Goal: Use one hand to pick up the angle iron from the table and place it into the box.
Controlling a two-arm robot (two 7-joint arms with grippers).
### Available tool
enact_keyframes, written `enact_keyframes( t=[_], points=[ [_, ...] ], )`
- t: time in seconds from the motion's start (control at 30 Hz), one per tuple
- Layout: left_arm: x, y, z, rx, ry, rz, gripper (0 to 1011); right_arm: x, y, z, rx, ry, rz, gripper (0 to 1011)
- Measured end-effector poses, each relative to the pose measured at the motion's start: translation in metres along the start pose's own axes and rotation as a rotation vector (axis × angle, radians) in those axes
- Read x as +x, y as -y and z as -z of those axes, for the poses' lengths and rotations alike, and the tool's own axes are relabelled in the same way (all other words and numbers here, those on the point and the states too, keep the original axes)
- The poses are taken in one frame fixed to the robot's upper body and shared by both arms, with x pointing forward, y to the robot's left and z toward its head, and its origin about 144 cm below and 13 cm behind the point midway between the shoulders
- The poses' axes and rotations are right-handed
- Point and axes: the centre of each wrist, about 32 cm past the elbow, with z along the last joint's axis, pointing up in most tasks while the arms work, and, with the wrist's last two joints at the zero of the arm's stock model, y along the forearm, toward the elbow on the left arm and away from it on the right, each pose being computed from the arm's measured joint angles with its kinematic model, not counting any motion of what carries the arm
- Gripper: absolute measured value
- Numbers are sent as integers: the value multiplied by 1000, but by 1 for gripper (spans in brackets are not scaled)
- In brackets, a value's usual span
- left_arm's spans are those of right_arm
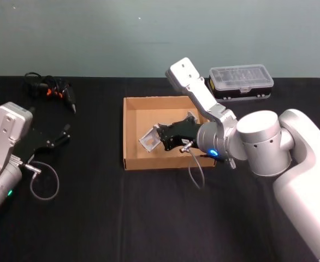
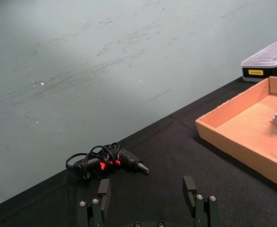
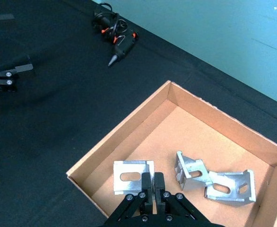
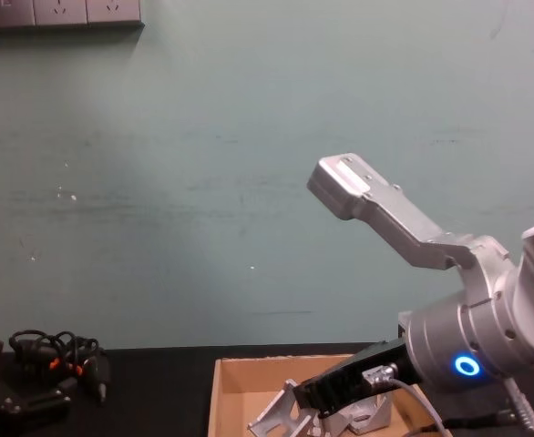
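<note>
Table [image 1: 94,218] matte black, wall [image 4: 203,182] teal; right claw [image 3: 148,182] apparently pinching angle iron [image 3: 129,176].

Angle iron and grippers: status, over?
Right gripper shut on angle iron, inside box. Left gripper open, parked over table. Two more angle irons in the box; nothing blocking.

Right gripper [image 1: 161,137] is covering part of the angle iron [image 1: 148,140] it is clasping. Box [image 4: 220,393] is running off the chest view's bottom edge; black case [image 2: 267,61] is running off the left wrist view's edge.
</note>
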Motion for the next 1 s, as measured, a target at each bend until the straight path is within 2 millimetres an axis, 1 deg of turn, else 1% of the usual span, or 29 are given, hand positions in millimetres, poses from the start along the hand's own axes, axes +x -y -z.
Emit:
enact_keyframes(
  t=[0.13,0.4,0.43,0.53,0.57,0.63,0.67,0.73,0.77,0.87,0.93,0.97,1.0],
  points=[
    [0,0,0,0,0,0,1000,0,-6,0,-13,8,-2,42],
    [0,0,0,0,0,0,1000,0,-5,0,-9,7,-1,47],
    [0,0,0,0,0,0,1000,0,-5,0,-9,7,-1,90],
    [0,0,0,0,0,0,1000,0,-5,0,-8,6,-1,138],
    [0,0,0,0,0,0,1000,0,-4,0,-7,6,-1,190],
    [0,0,0,0,0,0,1000,0,-4,0,-7,6,-1,229],
    [0,0,0,0,0,0,1000,0,-4,0,-7,6,-1,282],
    [0,0,0,0,0,0,1000,0,-4,0,-6,5,-1,325],
    [0,0,0,0,0,0,1000,0,-4,0,-6,5,-1,383],
    [0,0,0,0,0,0,1000,0,-4,0,-6,5,-1,440],
    [0,0,0,0,0,0,1000,0,-4,0,-5,5,-2,522],
    [0,0,0,0,0,0,1000,0,-4,0,-5,5,-2,538],
    [0,0,0,0,0,0,1000,0,-4,0,-5,5,-2,583]
  ],
)
